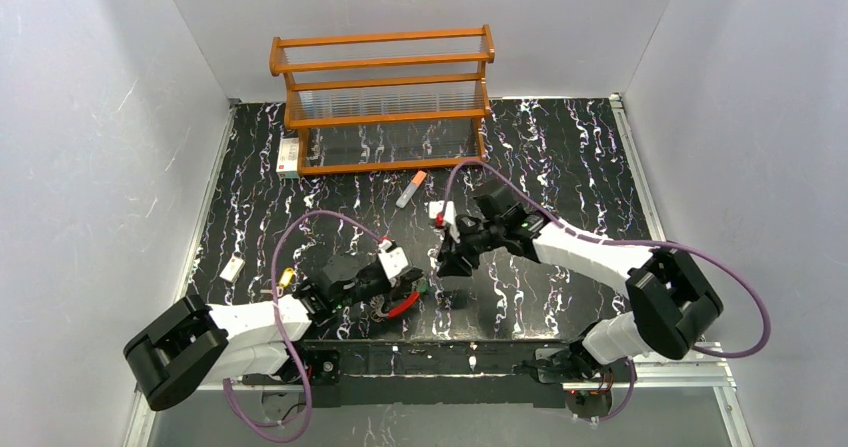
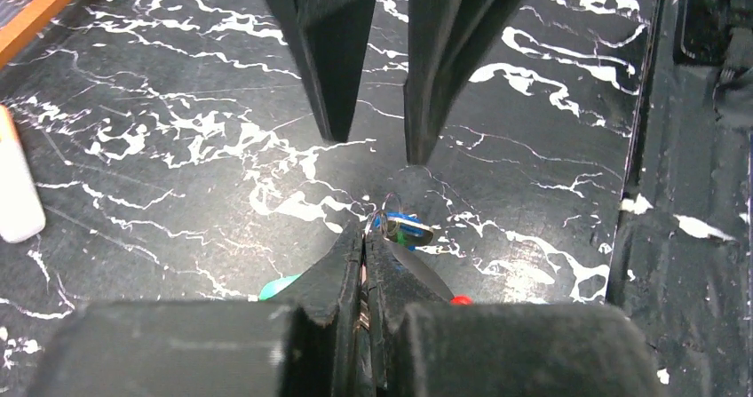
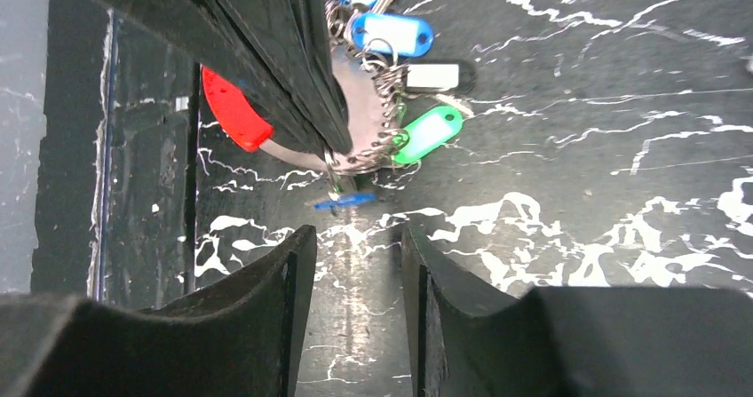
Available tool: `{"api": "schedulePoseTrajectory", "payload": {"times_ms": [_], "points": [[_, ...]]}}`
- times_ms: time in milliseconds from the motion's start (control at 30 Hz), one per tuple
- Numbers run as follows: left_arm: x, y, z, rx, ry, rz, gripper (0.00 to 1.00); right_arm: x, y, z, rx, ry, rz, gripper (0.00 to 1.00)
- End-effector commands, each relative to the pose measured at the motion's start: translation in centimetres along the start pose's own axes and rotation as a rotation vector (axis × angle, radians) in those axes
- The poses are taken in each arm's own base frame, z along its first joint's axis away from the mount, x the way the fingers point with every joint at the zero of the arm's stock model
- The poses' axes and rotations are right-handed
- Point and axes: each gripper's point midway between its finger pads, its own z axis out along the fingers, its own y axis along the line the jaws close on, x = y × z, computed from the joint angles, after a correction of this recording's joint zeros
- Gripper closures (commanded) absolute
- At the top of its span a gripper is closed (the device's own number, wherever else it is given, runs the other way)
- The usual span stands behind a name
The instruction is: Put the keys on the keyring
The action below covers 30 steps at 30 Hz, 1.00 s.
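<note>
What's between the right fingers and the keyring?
Nothing visible. Only a strip of table lies between the open right gripper and the keyring, pinched by the left gripper, keys bunched on it.

A table (image 1: 560, 157) with a glossy black top veined in white, like marble, spreads under the left jaws and the right jaws and well beyond them. Far past both, close to the back wall (image 1: 420, 7), stands a wooden rack (image 1: 385, 97) of orange-brown rails with clear shelves. Its nearest corner shows ahead and to the left of the left jaws. The left wall (image 1: 90, 117) and right wall (image 1: 760, 97), plain white, rise outward of each pair. The light is soft and even, leaving a pale sheen on the tabletop just ahead of the right jaws.
</note>
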Motion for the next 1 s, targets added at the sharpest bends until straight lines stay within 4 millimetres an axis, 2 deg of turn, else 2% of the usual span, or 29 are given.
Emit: {"api": "schedulePoseTrajectory", "payload": {"times_ms": [0, 233, 433, 700, 900, 967], "points": [[-3.3, 1.2, -1.1, -0.103, -0.185, -0.071, 1.00, -3.9, 0.0, -1.8, -0.027, -0.222, -0.047, 0.51], [-5.2, 0.6, -1.9, -0.085, -0.313, -0.075, 1.00, -5.5, 2.3, -2.4, -0.168, -0.349, -0.072, 0.50], [-5.7, 0.0, -1.5, -0.044, -0.333, -0.089, 1.00, -5.6, 2.4, -1.9, -0.206, -0.366, -0.052, 0.54], [-5.8, 0.1, -1.5, -0.046, -0.341, -0.091, 1.00, -5.0, 2.0, -1.3, -0.214, -0.350, -0.025, 0.68], [-5.8, -0.1, -1.5, -0.038, -0.339, -0.087, 1.00, -4.8, 1.6, -0.9, -0.212, -0.338, -0.005, 0.73], [-5.7, -0.2, -1.5, -0.030, -0.337, -0.087, 1.00, -5.0, 1.4, -0.9, -0.207, -0.338, -0.006, 0.80]]}}
